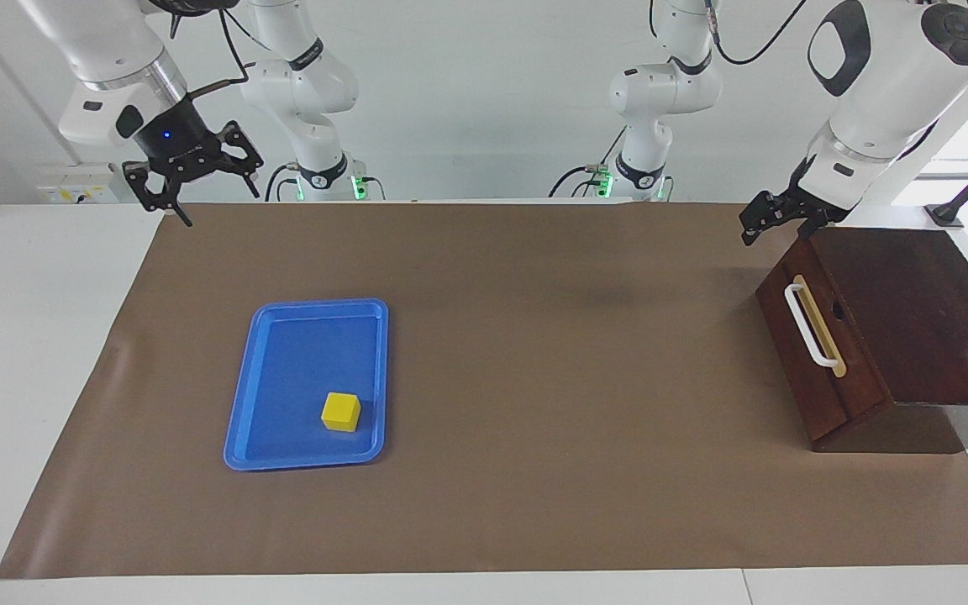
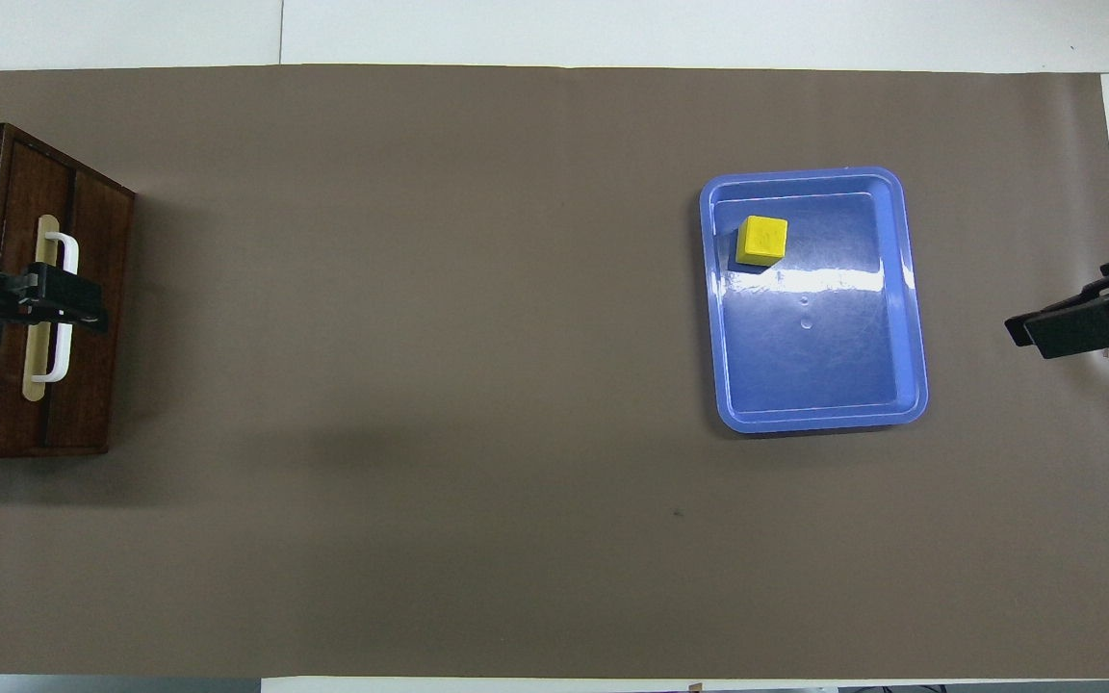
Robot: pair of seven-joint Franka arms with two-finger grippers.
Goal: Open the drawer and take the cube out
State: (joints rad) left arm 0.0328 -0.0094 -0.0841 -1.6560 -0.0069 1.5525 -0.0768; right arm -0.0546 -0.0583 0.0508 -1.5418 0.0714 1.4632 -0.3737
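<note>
The dark wooden drawer (image 1: 820,353) is shut, its front flush with the dark box, at the left arm's end of the table. Its white bar handle (image 1: 812,328) shows in both views; the overhead view (image 2: 59,361) shows it partly covered by my left gripper. My left gripper (image 1: 760,225) (image 2: 83,306) hangs in the air over the drawer front, apart from the handle. The yellow cube (image 1: 340,411) (image 2: 763,239) lies in the blue tray. My right gripper (image 1: 217,202) (image 2: 1041,335) is open, empty and raised over the mat's edge at the right arm's end.
The blue plastic tray (image 1: 282,361) (image 2: 834,385) lies flat on the brown mat (image 1: 534,378), toward the right arm's end. The dark box (image 1: 912,311) sits at the mat's edge. White table surrounds the mat.
</note>
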